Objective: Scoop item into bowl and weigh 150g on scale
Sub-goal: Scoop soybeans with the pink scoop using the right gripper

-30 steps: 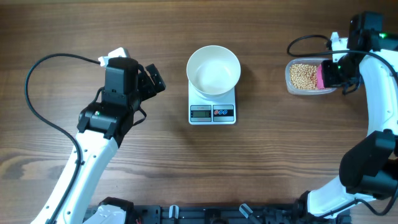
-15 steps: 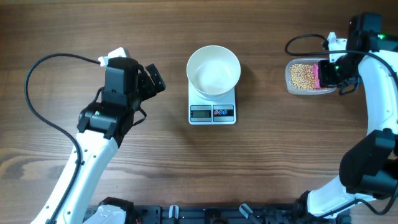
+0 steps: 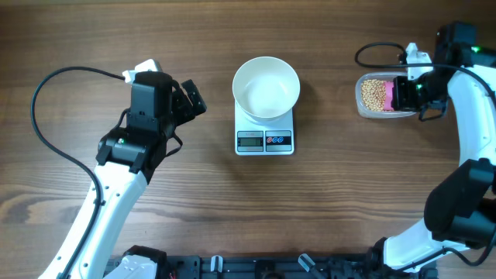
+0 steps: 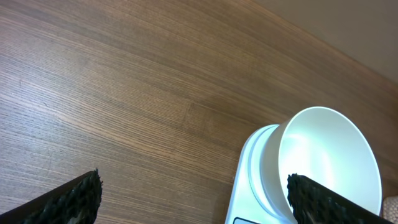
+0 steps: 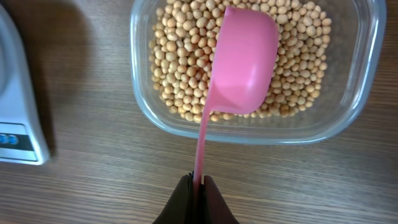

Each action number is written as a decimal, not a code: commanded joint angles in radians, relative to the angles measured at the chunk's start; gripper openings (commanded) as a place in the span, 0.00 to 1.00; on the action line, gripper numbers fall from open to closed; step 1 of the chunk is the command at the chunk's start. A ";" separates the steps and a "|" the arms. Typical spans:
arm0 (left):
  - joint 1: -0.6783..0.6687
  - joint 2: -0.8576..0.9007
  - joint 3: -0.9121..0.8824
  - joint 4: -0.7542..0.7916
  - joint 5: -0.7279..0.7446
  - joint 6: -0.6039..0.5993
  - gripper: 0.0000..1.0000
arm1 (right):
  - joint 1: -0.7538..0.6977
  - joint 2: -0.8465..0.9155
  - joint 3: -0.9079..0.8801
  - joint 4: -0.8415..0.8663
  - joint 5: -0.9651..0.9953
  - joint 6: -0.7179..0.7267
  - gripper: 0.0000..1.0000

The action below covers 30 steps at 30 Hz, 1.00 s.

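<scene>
Firmly, right gripper (image 5: 198, 185) pinches pink scoop (image 5: 244, 62) across container (image 5: 280, 134) rim; left gripper (image 4: 193, 196) spread wide, empty.

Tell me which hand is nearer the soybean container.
Right. The right hand holds the pink scoop at the soybean container; the left hand sits far off, beyond the scale.

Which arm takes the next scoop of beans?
Right. The right gripper is shut on the pink scoop, whose head sits on the beans in the tub. The left gripper is open, empty, and across the scale from the tub.
</scene>
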State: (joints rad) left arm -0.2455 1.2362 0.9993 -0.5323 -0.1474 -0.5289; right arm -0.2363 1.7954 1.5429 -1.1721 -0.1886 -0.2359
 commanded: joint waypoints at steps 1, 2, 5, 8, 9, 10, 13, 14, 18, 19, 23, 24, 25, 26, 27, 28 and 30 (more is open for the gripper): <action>0.008 0.002 0.001 -0.001 0.009 0.001 1.00 | -0.038 0.014 -0.014 0.000 -0.137 0.000 0.04; 0.008 0.002 0.001 -0.001 0.009 0.001 1.00 | -0.053 0.014 -0.014 0.001 -0.151 -0.001 0.04; 0.008 0.002 0.001 -0.001 0.009 0.001 1.00 | -0.085 0.014 -0.014 0.000 -0.173 -0.004 0.04; 0.008 0.002 0.001 -0.001 0.009 0.001 1.00 | -0.107 0.015 -0.014 0.001 -0.209 -0.019 0.04; 0.008 0.002 0.001 0.000 0.009 0.001 1.00 | -0.109 0.015 -0.018 0.002 -0.221 -0.027 0.04; 0.008 0.002 0.001 0.000 0.009 0.001 1.00 | -0.109 0.015 -0.023 0.003 -0.222 -0.026 0.04; 0.008 0.002 0.001 0.000 0.009 0.001 1.00 | -0.109 0.015 -0.058 0.014 -0.220 -0.028 0.04; 0.008 0.002 0.001 0.000 0.009 0.001 1.00 | -0.109 0.015 -0.075 0.022 -0.220 -0.028 0.04; 0.008 0.002 0.001 0.000 0.009 0.001 1.00 | -0.109 0.015 -0.137 0.060 -0.251 -0.026 0.04; 0.008 0.002 0.001 0.000 0.009 0.001 1.00 | -0.109 0.015 -0.142 0.062 -0.265 -0.026 0.04; 0.008 0.002 0.001 0.000 0.009 0.001 1.00 | -0.109 0.015 -0.142 0.064 -0.292 -0.024 0.04; 0.008 0.002 0.001 0.000 0.009 0.001 1.00 | -0.109 0.015 -0.142 0.064 -0.300 -0.024 0.04; 0.008 0.002 0.001 0.000 0.009 0.001 1.00 | -0.109 0.015 -0.142 0.064 -0.311 -0.024 0.05; 0.008 0.002 0.001 -0.001 0.009 0.001 1.00 | -0.110 0.015 -0.142 0.064 -0.326 -0.024 0.04; 0.008 0.002 0.001 -0.001 0.009 0.001 1.00 | -0.110 0.015 -0.142 0.063 -0.343 -0.024 0.04; 0.008 0.002 0.001 -0.001 0.009 0.001 1.00 | -0.110 0.015 -0.142 0.063 -0.361 -0.024 0.04; 0.008 0.002 0.001 -0.001 0.009 0.001 1.00 | -0.111 0.015 -0.142 0.061 -0.386 -0.023 0.04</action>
State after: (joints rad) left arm -0.2455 1.2362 0.9993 -0.5323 -0.1474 -0.5285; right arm -0.3500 1.7962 1.4132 -1.1099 -0.4553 -0.2401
